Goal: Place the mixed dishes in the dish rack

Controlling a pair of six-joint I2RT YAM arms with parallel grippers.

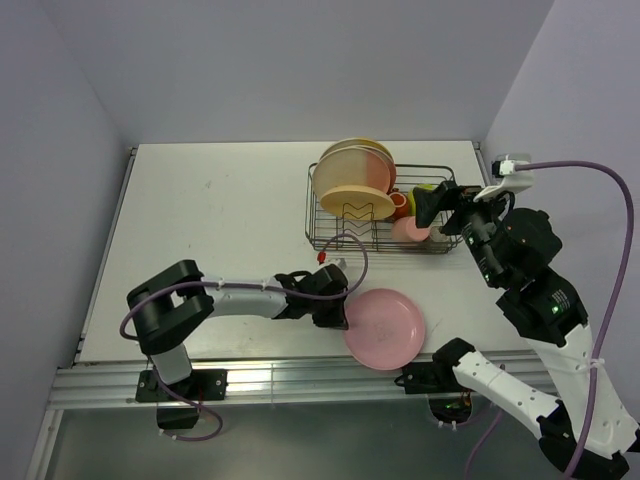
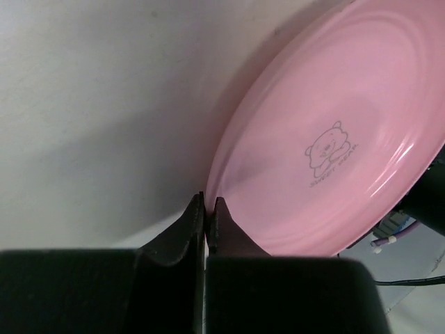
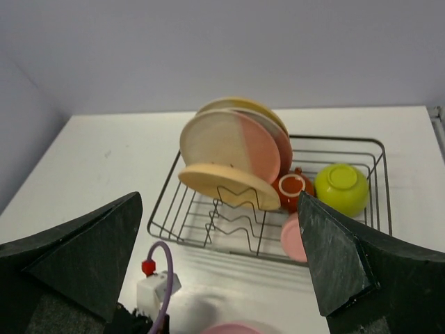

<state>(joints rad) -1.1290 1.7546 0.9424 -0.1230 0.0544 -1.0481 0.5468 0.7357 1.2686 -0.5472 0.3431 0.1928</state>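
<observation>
This is a robotics lab test cell. Bare lavender walls (image 1: 300, 60) box in a plain white counter (image 1: 220, 220) along its left, far and right edges. Two robot arms, left (image 1: 240, 298) and right (image 1: 545, 300), are bolted to a metal rail (image 1: 300, 382) at the near edge and trail purple cables (image 1: 585, 166). A wire dish rack (image 1: 330, 238) sits toward the far right corner as a staged prop, with a pink plate (image 1: 385, 328) at the near edge.

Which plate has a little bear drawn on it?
The all-pink plate lying on the table, outside the dish rack. The other plates sit in the rack, are cream, yellow or half pink, and show no bear.
</observation>
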